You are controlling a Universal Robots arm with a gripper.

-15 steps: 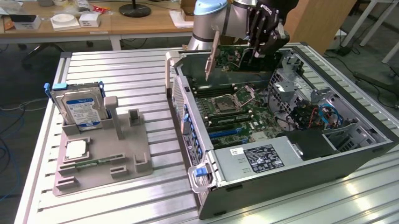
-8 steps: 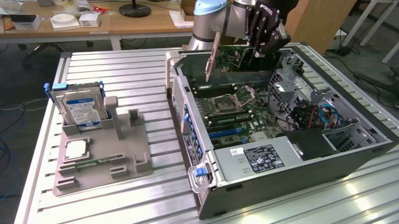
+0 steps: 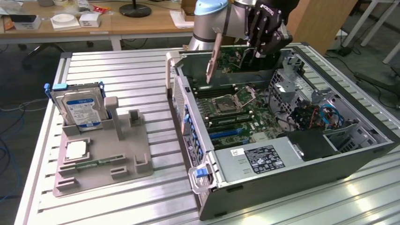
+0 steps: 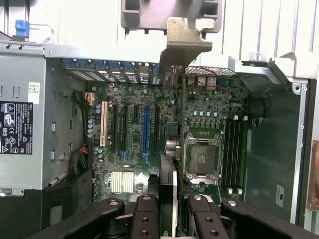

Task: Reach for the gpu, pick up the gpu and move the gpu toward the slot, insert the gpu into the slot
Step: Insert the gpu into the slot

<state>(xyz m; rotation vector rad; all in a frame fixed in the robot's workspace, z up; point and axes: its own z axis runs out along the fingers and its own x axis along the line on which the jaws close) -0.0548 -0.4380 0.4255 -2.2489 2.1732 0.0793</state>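
Black-fingered gripper (image 3: 262,47) clamped on thin dark gpu card with bronze-toned bracket (image 3: 214,55), held edgewise over open grey computer case (image 3: 281,183). Judged light, rigid, fragile; grip board edges only.

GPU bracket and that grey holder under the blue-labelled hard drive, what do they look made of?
Thin bronze-toned end bracket of the flat dark gpu: likely bare sheet metal, folded tip, dull sheen. Blocky grey holder: probably matte plastic, uniform, no glare.
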